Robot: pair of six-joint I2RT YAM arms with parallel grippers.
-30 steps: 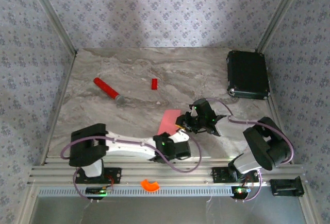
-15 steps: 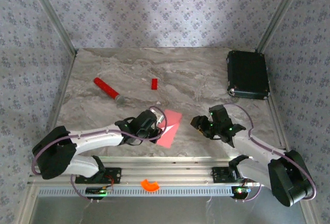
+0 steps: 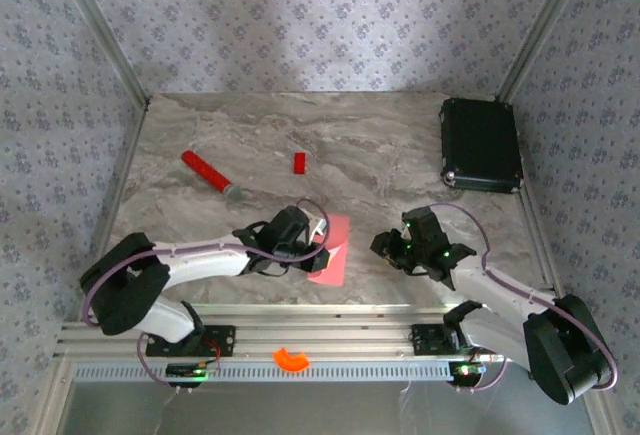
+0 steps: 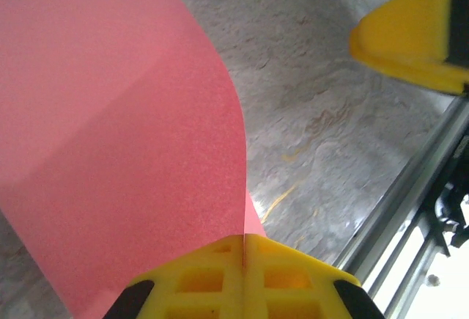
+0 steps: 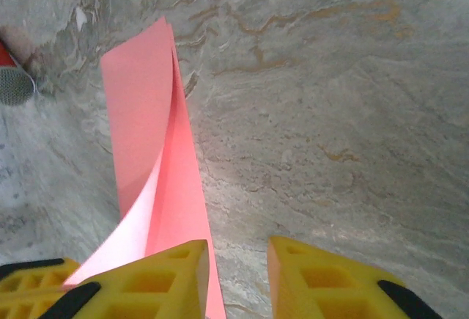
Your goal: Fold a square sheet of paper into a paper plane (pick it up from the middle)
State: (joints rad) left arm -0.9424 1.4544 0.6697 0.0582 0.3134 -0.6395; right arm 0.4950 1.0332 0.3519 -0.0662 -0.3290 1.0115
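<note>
From above, the square sheet of paper, salmon pink and creased into a narrower shape, sits on the near middle of the marble desk. The left end effector is at its left edge and the right end effector is near its right side. A red stick and a small red block lie farther back, well apart from it, and a black case lies at the far right. In the left wrist view, the left end effector has its yellow fingers pressed together on the sheet, which curves up and away from them. In the right wrist view, the right end effector stands partly open with bare desk in the gap. The folded sheet runs just beside its left finger, not clamped.
</note>
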